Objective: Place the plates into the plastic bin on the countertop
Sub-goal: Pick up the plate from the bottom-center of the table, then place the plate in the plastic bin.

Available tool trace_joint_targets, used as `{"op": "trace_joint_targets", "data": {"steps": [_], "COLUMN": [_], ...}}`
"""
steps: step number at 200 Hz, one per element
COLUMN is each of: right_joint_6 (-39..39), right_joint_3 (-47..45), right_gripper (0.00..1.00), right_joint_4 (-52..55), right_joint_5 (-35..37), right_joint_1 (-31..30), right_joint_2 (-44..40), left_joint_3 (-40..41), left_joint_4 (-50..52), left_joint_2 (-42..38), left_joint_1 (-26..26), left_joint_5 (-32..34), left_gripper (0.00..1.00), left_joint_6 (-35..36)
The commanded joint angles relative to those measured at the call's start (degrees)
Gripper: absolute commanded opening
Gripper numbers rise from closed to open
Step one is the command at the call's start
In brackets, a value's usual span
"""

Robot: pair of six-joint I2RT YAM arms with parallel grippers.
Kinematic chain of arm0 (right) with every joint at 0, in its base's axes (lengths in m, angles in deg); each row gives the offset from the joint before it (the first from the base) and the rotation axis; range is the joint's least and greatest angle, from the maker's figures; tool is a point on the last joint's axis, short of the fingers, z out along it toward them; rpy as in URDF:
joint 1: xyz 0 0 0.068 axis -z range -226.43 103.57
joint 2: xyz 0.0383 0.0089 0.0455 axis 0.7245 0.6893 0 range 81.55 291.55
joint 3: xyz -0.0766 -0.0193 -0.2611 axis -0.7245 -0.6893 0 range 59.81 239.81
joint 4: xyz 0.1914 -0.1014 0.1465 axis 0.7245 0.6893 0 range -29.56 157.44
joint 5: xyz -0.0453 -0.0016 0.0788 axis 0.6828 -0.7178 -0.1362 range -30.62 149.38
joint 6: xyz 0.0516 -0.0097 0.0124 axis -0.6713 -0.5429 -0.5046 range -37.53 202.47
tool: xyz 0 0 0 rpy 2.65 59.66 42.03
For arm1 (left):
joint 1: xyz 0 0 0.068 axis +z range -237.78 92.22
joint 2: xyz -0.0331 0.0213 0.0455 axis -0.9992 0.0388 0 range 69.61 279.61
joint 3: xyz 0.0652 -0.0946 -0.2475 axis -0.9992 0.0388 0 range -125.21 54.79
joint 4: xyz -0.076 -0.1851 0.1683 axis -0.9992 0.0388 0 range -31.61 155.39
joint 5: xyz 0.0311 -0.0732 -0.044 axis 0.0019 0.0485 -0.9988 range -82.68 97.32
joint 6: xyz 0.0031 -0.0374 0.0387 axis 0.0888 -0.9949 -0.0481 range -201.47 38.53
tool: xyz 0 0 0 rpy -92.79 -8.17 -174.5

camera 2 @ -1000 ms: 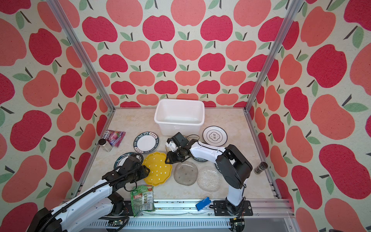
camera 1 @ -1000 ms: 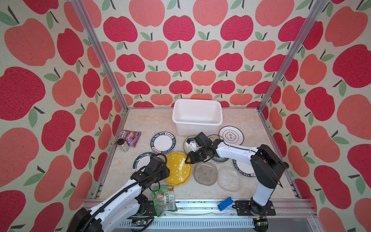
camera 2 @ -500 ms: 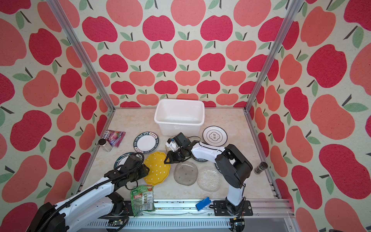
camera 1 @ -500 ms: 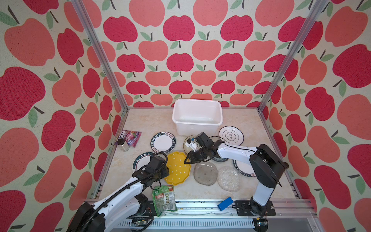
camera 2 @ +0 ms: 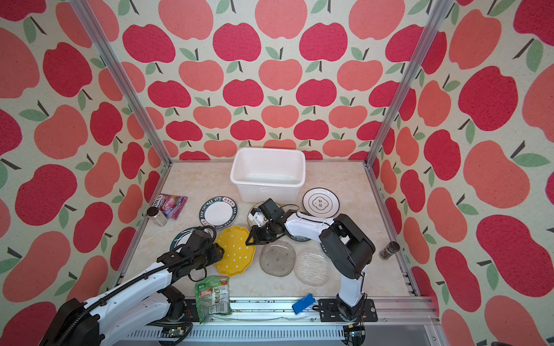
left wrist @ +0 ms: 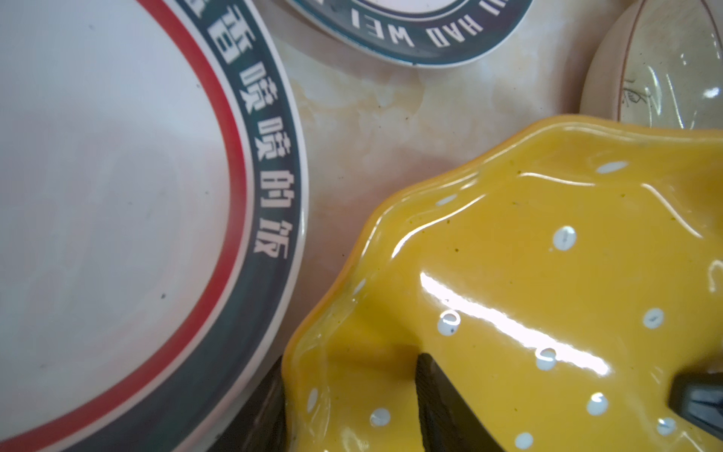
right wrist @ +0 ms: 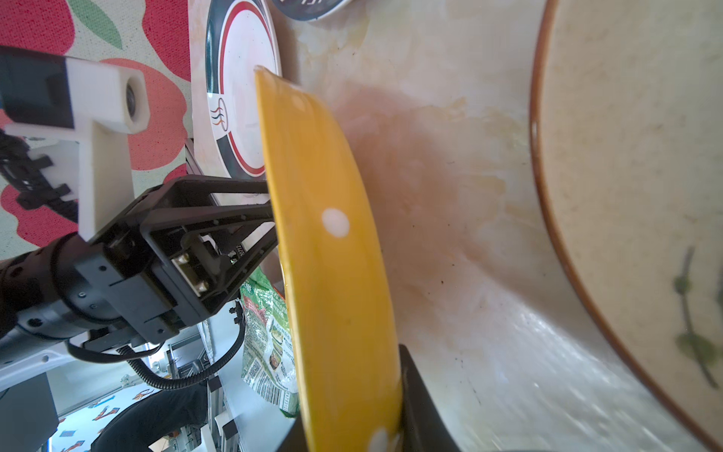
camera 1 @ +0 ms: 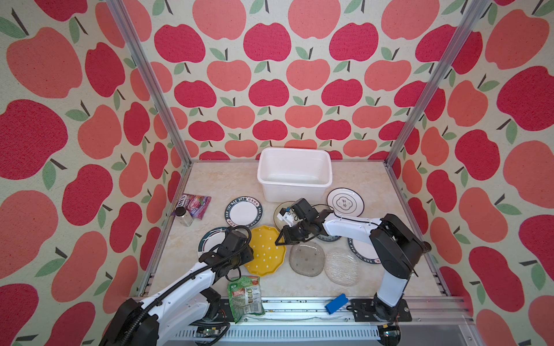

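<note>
The yellow dotted plate lies near the front between both arms. My right gripper is shut on its far right rim, one finger on each face. My left gripper straddles the plate's left rim, one finger under and one on top; whether it presses I cannot tell. The plastic bin stands behind on the countertop. Other plates lie flat: lettered, cream, thin-rimmed, grey glass, clear glass.
A green snack packet lies at the front edge beside a blue block. A purple packet and a small jar sit by the left rail. Another lettered plate lies under my right arm.
My right gripper has edged a little toward the front left and its jaws have narrowed onto the yellow plate's rim. My left gripper has stayed at the plate's left rim.
</note>
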Motion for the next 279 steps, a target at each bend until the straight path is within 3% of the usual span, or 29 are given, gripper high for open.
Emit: {"op": "trace_joint_targets", "data": {"steps": [1,43,90,121,154,185,237,279], "right_joint_6": [2.19,-6.74,-8.71,-9.35,-7.7,-8.67,-4.0,-2.96], "right_joint_3": [2.9,-3.02,-3.48,-3.72,3.4,17.97,47.05,54.63], "right_gripper": [0.0,0.0,0.0,0.0,0.0,0.0,0.0,0.0], "right_joint_4": [-3.91,-13.42,-12.69,-11.23,-4.77,-0.65,11.57,15.83], "right_joint_5": [-13.17,-14.58,-14.85,-14.09,-11.67,-9.15,-6.96,-2.78], "right_joint_1": [-5.08,0.14,5.63,11.63,18.03,24.2,29.89,31.29], "right_joint_2": [-5.61,-12.95,-20.13,-24.85,-25.44,-18.91,1.52,11.2], "left_joint_3": [-9.53,-20.26,-25.6,-26.95,-27.84,-27.7,-25.03,-24.04], "left_joint_4": [-11.52,-5.59,-4.59,-2.61,-0.55,-1.99,-9.8,-11.89], "left_joint_2": [-0.01,2.92,3.96,-0.8,-4.07,-2.82,2.07,4.32], "left_joint_1": [-1.44,-0.71,2.03,7.31,14.88,19.38,19.67,19.8], "left_joint_5": [-8.69,-10.04,-10.42,-9.82,-12.15,-15.74,-18.65,-19.57], "left_gripper": [0.61,0.83,0.87,0.92,0.98,0.99,0.98,0.97], "left_joint_6": [2.36,5.68,7.22,9.13,10.17,10.45,8.93,9.07]}}
